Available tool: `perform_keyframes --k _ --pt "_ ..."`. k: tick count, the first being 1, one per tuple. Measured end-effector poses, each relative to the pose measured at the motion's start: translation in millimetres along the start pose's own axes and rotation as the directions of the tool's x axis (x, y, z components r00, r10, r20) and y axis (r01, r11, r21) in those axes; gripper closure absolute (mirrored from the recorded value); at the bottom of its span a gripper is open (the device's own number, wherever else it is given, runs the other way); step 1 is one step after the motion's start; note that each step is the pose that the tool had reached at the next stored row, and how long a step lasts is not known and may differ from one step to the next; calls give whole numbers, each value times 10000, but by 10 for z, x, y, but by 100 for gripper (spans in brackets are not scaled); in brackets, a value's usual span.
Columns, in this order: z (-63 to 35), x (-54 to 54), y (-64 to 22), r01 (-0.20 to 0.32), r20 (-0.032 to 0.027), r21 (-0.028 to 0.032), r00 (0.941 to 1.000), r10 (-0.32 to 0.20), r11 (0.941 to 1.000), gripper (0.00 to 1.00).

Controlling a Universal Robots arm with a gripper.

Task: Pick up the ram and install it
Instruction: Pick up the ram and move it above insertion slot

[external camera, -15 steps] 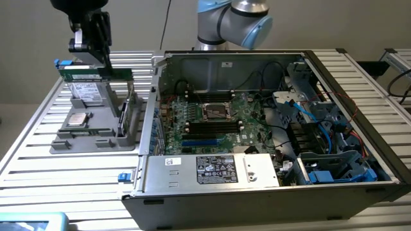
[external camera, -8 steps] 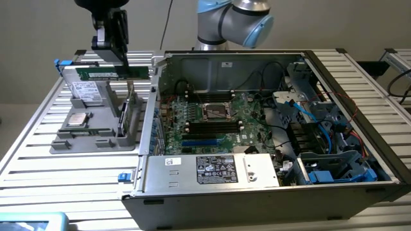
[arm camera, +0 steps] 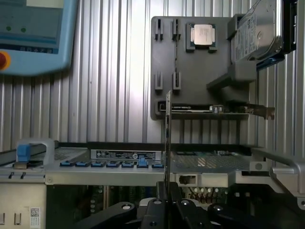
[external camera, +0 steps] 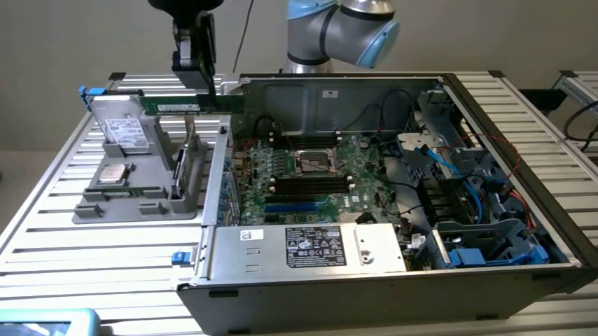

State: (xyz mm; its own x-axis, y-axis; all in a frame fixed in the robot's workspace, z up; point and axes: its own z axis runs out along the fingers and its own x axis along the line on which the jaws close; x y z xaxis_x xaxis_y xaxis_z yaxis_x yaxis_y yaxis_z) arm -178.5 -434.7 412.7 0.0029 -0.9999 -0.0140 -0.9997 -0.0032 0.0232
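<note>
With your claw [external camera: 206, 89] clenched on the ram [external camera: 173, 106], which hangs level at the exterior view's upper left near the computer case [external camera: 374, 301], carry it with its edge parallel to the black motherboard slots [external camera: 309, 183].

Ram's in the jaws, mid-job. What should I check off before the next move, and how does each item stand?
1. Grip: slim green ram stick clamped in the gripper jaws: ok.
2. Stick apart from the grey plastic holder tray: ok.
3. Stick roughly level: ok.
4. Stick above the long black motherboard slots: not ok; it hangs toward the exterior view's left of them.
5. Slot latches open: cannot tell.
</note>
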Motion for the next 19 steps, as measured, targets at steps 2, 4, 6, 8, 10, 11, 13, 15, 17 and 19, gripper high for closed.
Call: perform_keyframes --k 2,4,6,8,10,11,13,15,17,19 --pt "-2 0 -94 1 5 -3 10000 -1 10000 86" --pt "-4 1 -184 0 6 -10 10000 0 10000 86" --pt "-6 1 -274 1 7 -18 10000 -1 10000 86" --pt "-8 1 -365 0 8 -23 10000 0 10000 86" --pt "-10 1 -455 1 10 -25 10000 -1 10000 86" --pt "-11 1 -503 0 11 -25 10000 0 10000 86" --pt "-13 2 -593 1 14 -27 10000 -1 10000 86" --pt "-11 2 -683 0 15 -27 10000 0 10000 86" --pt "-9 2 -776 1 15 -27 10000 -1 10000 86" --pt "-6 3 -865 0 16 -28 10000 0 10000 86"
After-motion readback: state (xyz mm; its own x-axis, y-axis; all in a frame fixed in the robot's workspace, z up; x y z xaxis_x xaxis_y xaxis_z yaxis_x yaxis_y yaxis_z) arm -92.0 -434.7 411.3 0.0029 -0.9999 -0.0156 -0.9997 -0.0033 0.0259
